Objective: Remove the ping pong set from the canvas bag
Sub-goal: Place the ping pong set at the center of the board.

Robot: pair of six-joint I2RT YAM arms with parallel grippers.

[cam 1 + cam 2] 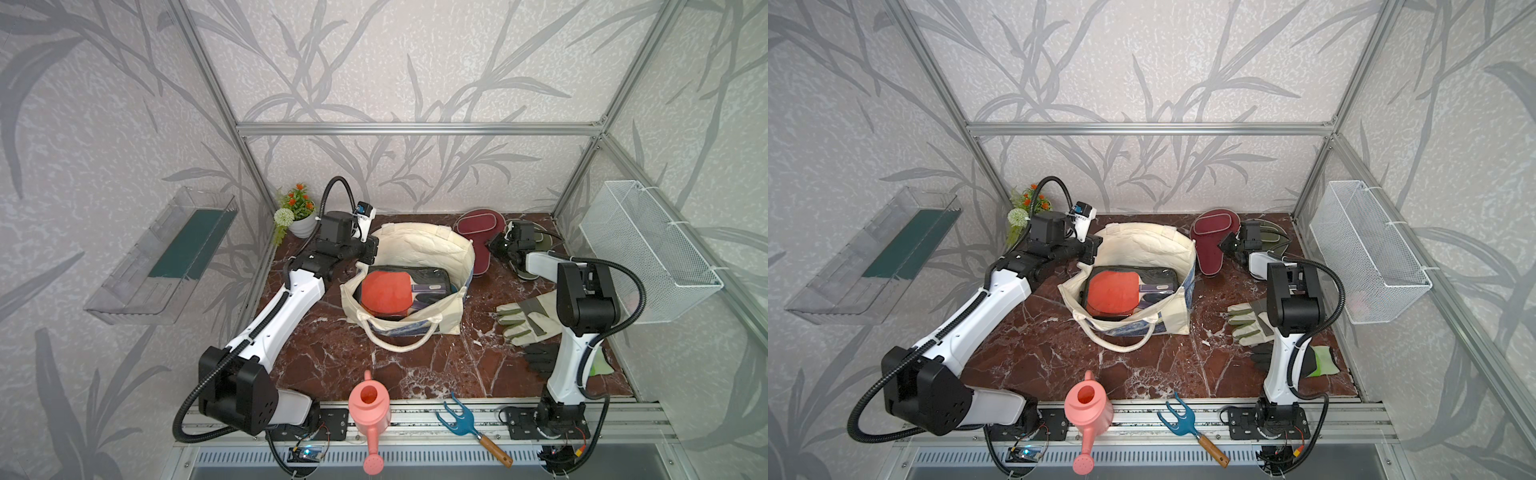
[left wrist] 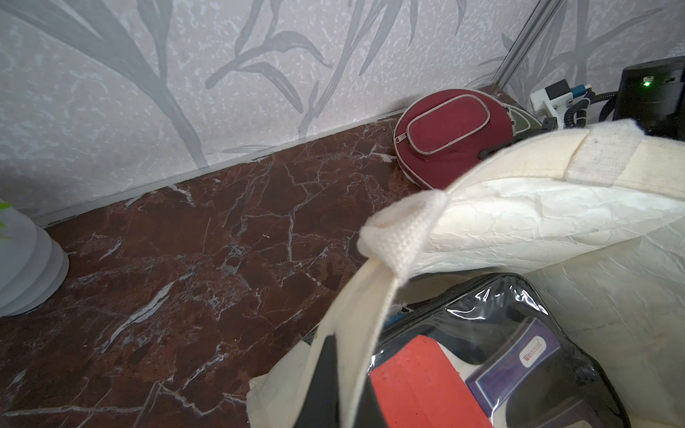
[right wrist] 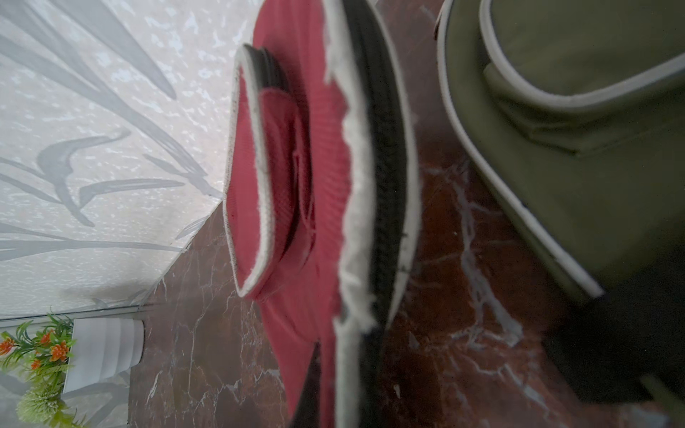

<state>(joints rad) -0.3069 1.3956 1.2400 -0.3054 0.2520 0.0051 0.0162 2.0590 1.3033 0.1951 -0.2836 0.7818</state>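
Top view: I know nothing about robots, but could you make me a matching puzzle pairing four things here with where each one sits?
Things:
1. red-faced paddle
2. maroon cover
3. pink watering can
4. pale gloves

Places:
A. on the front rail
B. beside the right arm
C. inside the canvas bag
D. far end of the table, outside the bag

Pairs: 1-C, 2-D, 3-A, 4-B.

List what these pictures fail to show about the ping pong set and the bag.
1. Anything under the clear paddle case: both top views, hidden by the case and the canvas bag walls.
2. Most of the olive cover: top views, behind the right gripper.
3. Zip detail on the maroon cover: right wrist view, blurred, too close.
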